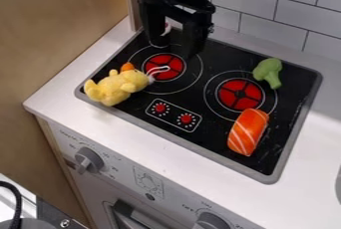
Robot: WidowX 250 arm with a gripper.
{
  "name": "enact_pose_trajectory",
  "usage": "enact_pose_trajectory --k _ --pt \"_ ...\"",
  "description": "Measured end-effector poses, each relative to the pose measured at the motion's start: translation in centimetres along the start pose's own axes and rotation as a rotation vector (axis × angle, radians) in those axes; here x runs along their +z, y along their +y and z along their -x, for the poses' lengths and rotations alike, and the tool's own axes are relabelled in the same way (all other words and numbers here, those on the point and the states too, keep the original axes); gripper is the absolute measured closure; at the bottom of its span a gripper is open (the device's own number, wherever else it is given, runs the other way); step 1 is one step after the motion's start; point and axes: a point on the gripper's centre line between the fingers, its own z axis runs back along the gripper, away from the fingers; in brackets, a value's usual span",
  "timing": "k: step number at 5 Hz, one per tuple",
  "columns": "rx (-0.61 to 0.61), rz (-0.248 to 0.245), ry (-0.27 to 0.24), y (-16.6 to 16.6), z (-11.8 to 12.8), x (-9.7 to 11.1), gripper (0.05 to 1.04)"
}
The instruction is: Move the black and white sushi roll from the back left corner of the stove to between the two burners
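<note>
Camera view: the pincer [176, 49] hangs, spread wide, over the black stovetop [216, 56].

Fuzzy yellow plush [118, 86], orange bit, white loop; lies across stovetop's [214, 134] left corner.

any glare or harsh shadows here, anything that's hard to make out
camera view: light looks soft, no harsh shadows stand out; camera view: counter looks brightest right of the stovetop; camera view: black gripper blends into the black stovetop, so its edges are hard to follow; camera view: faint pale marks by the salmon, can't tell if glare or scuffs
</note>
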Motion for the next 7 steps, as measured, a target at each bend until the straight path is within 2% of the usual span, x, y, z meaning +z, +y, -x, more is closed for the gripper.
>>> enact_pose_trajectory --k 1,3,4,5,6,7 --pt "0.009 0.006 0.024 -0.1 0.2 -0.7 0.084" --pt "0.241 -0.003 -0.026 0.1 -0.6 -0.7 0.084" --pt "0.4 -0.026 -0.074 1.2 -1.5 -0.1 0.084" --pt "0.515 -0.069 -0.111 3.1 -2.4 -0.5 0.084" --pt "0.539 -0.077 -0.06 4.8 -3.6 -1.7 0.084" --pt "0.562 -0.085 -0.048 6.4 -4.5 -2.7 0.084"
